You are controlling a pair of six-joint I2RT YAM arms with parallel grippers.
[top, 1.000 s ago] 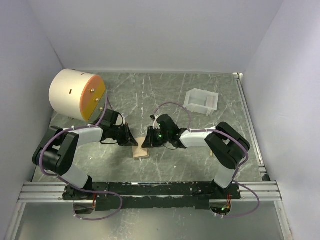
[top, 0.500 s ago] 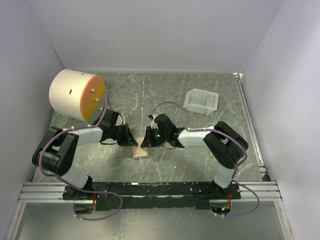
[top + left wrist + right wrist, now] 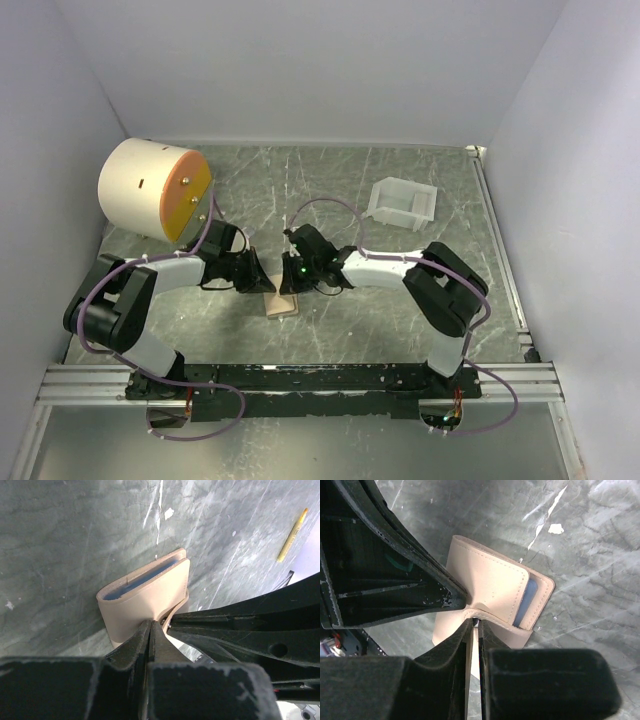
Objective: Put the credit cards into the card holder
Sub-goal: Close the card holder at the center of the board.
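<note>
Jaws of the left gripper (image 3: 150, 626) and right gripper (image 3: 474, 623) are both pinched narrow on the flap of the small tan leather folding card holder (image 3: 492, 582). It lies by the middle of the near edge of the grey-green marbled worktop (image 3: 350, 190). Uneven pulling could slip that thin flap free, and no loose credit cards show.

Tan card holder (image 3: 150, 587); folded, nearly shut

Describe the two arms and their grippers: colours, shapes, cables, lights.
Both arms are alike: the left arm and right arm have white links between bulky black joints, with a thin purple cable looping along each. A small green light glows near the right wrist. The left gripper and right gripper are matte black, tapering to narrow, scuffed tips.
</note>
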